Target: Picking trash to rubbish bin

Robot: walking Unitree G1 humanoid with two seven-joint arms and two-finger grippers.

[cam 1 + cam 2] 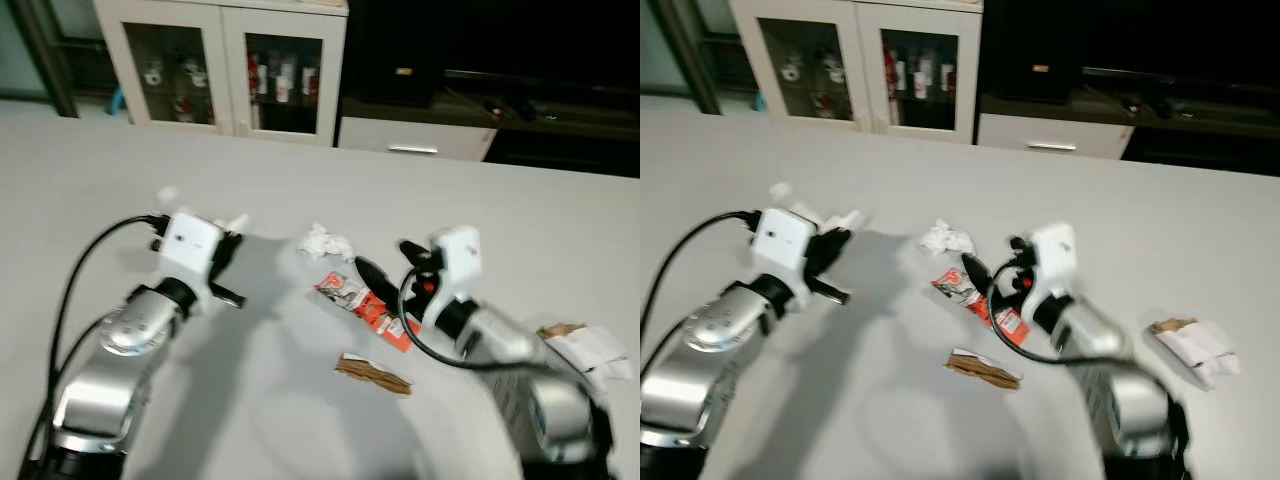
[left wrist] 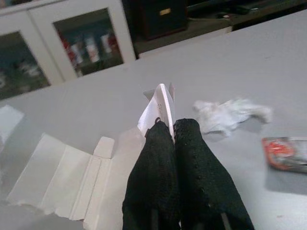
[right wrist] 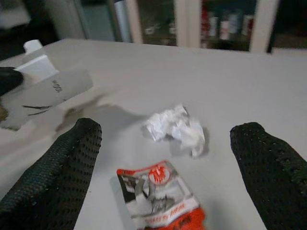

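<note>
— What did the head views show?
— Trash lay on the grey tabletop: a crumpled tissue, a red wrapper, a brown scrap, torn paper off to the right.
— And the left wrist view?
— The left end effector was pinched narrow on a white paper piece.
— The right wrist view?
— The right end effector stood wide, just above the wrapper, tissue beyond it.

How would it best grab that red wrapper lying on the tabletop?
Probably from above, with the open right gripper pinching the red wrapper across its narrow width. It lies flat, so the fingers must press down either side and squeeze it up.
</note>
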